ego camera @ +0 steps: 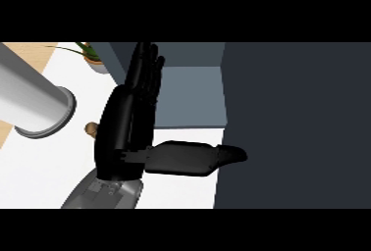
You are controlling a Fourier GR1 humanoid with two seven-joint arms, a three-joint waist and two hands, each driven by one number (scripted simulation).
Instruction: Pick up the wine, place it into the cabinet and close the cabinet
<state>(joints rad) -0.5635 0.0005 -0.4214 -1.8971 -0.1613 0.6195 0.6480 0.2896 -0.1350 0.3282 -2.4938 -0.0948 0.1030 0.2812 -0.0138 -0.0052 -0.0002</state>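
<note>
My left hand (124, 127) fills the middle left of the head view. Its fingers (145, 68) are straight and point away from me, and its thumb (192, 158) sticks out to the right. The thumb's tip meets the edge of a large dark cabinet panel (297, 122) that covers the right side. Beyond the fingers lies the cabinet's grey-blue inner surface (190, 95). A small brown thing (91, 128) peeks out at the hand's left edge; I cannot tell what it is. No wine bottle shows plainly. My right hand is out of sight.
A big grey cylinder (33, 98) with a rimmed end slants across the left side over the white counter (43, 166). A potted plant (92, 56) stands at the back. A strip of wood (29, 51) shows at the upper left.
</note>
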